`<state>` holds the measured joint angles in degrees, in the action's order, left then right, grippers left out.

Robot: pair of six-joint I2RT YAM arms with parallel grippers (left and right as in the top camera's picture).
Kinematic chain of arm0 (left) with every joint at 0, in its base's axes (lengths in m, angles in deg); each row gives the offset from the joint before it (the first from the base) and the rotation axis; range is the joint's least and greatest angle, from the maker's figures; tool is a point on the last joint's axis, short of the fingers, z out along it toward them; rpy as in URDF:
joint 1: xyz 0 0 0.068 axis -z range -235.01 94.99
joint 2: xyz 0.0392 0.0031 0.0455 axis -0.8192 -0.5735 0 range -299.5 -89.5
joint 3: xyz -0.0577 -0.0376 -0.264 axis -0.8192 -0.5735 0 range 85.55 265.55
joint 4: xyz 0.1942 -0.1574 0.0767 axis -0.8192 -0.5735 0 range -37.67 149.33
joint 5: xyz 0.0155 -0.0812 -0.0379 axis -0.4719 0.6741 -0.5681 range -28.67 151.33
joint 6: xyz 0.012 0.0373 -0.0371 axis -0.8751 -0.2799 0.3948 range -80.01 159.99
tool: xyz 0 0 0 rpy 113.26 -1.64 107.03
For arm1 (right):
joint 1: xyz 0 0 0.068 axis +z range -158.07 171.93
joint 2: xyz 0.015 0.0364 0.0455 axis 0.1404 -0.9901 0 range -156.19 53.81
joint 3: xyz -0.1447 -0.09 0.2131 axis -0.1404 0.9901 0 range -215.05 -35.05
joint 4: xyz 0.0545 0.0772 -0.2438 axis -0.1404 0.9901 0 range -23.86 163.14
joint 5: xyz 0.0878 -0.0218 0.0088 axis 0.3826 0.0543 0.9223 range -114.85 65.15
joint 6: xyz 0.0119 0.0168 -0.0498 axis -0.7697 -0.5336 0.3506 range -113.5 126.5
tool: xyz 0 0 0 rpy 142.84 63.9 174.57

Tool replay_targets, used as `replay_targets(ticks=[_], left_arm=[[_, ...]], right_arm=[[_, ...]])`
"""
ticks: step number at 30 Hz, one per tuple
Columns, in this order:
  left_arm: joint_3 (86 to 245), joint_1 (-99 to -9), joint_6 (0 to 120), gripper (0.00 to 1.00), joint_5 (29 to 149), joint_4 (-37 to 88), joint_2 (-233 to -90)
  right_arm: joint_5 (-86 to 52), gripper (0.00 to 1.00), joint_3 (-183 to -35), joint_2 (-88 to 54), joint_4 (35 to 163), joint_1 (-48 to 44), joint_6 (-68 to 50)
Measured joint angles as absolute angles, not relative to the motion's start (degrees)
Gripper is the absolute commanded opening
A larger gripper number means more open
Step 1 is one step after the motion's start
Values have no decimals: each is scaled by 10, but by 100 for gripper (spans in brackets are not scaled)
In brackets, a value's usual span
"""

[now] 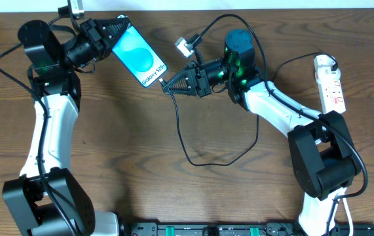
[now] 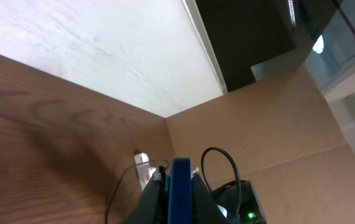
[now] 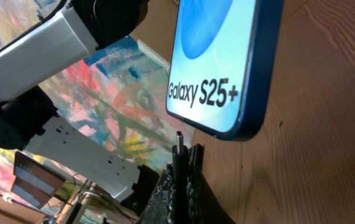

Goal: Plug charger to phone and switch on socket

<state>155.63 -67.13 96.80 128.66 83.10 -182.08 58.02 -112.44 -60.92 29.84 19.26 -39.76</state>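
Observation:
The phone (image 1: pixel 138 58) with its bright blue "Galaxy S25+" screen is held above the table, tilted, by my left gripper (image 1: pixel 113 31), which is shut on its upper end. In the left wrist view its blue edge (image 2: pixel 181 190) stands between the fingers. My right gripper (image 1: pixel 168 85) is shut on the charger's connector tip (image 3: pixel 179 142), which sits just short of the phone's bottom edge (image 3: pixel 239 127). The black cable (image 1: pixel 185 141) loops over the table. The white socket strip (image 1: pixel 329 82) lies at the far right with a plug in it.
A small white-and-grey camera sits on the right gripper. The right arm's white links (image 1: pixel 285 111) stretch across the right side of the table. The left arm (image 1: pixel 42 124) runs down the left side.

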Motion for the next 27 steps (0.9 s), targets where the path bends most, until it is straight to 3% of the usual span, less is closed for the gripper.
replay_targets(ticks=[27], left_arm=[[1556, -643, 987, 8, 1273, 817, -1821]], right_arm=[[601, 1, -1124, -609, 299, 193, -398]])
